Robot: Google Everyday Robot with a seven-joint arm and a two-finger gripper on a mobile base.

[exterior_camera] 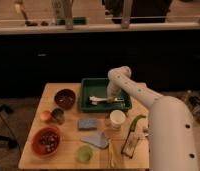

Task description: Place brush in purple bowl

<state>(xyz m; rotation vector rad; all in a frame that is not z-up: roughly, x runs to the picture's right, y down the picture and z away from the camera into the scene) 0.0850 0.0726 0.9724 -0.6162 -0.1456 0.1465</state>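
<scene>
The brush (99, 99), slim and cream-white, lies in the green tray (93, 84) near its front edge. My gripper (112, 98) is down in the tray at the brush's middle; I cannot tell whether it touches the brush. The purple bowl (65, 98), dark inside, stands on the wooden table (68, 157), left of the tray and about a hand's width from the brush. My white arm reaches in from the lower right and bends down over the tray.
Left of centre are a metal cup (57, 116), an orange fruit (45, 115) and an orange-red bowl (47, 141). In front of the tray are a blue sponge (86, 123), a white cup (116, 119), a green chili (135, 122), a grey cloth (97, 140) and a green lid (84, 154).
</scene>
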